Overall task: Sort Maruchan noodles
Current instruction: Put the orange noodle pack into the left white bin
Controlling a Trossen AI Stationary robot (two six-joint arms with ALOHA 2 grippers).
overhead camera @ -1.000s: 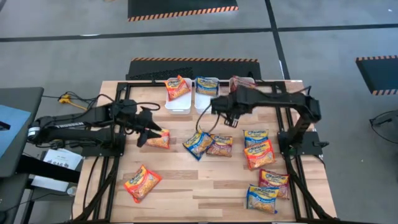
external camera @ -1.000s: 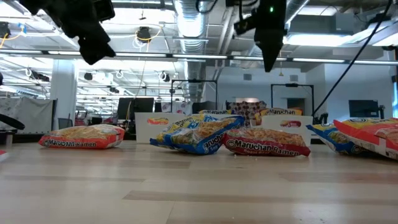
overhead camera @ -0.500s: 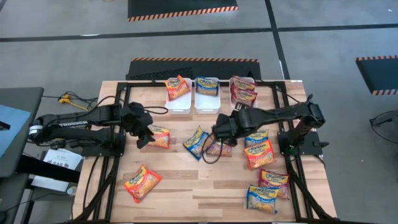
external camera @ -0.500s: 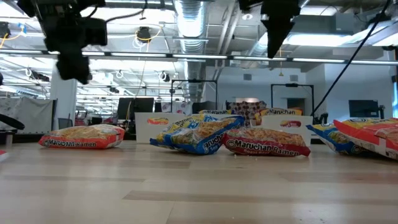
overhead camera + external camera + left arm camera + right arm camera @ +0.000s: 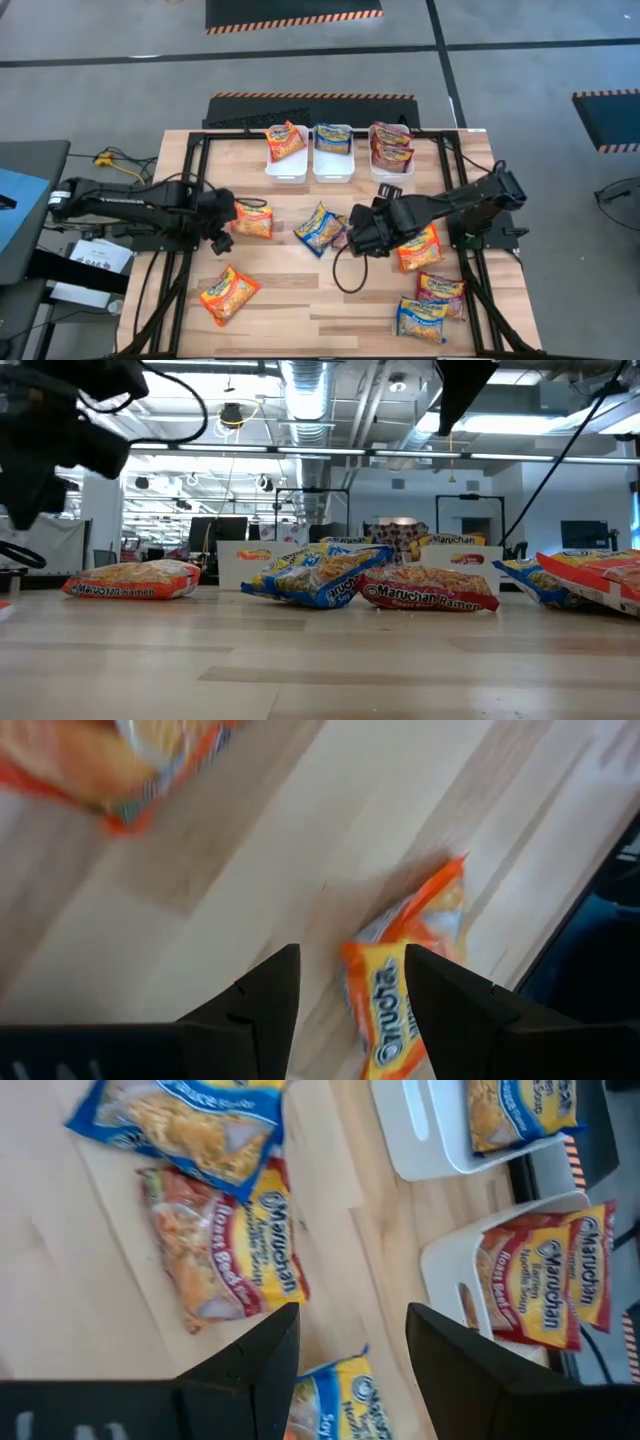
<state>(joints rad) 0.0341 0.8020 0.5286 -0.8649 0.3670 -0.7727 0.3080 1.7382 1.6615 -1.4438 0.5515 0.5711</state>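
Two grippers are between picks, as we read it, both with fingers apart and empty. On the left, the left gripper [image 5: 222, 238] hovers at the left edge of the wooden table [image 5: 290, 300], just beside an orange packet [image 5: 254, 221], and its wrist view looks past open fingers [image 5: 262, 995] at another orange packet [image 5: 229, 293] lying nearer us. We judge its next move is to settle over one of these, close on a puffy edge and carry it to the far left tub [image 5: 288, 166], where one orange packet [image 5: 285, 140] already sits. Toward the middle, a blue packet [image 5: 318, 229] overlaps a dark red Roast Beef packet [image 5: 225, 1250]; the right gripper [image 5: 362, 232] hangs over that red one, so we expect it to descend there. The middle tub [image 5: 333, 170] holds a blue packet, the right tub [image 5: 392, 166] dark red ones. On the right, several more glossy, flat square packets [image 5: 418, 250] lie loose, orange, red and blue.
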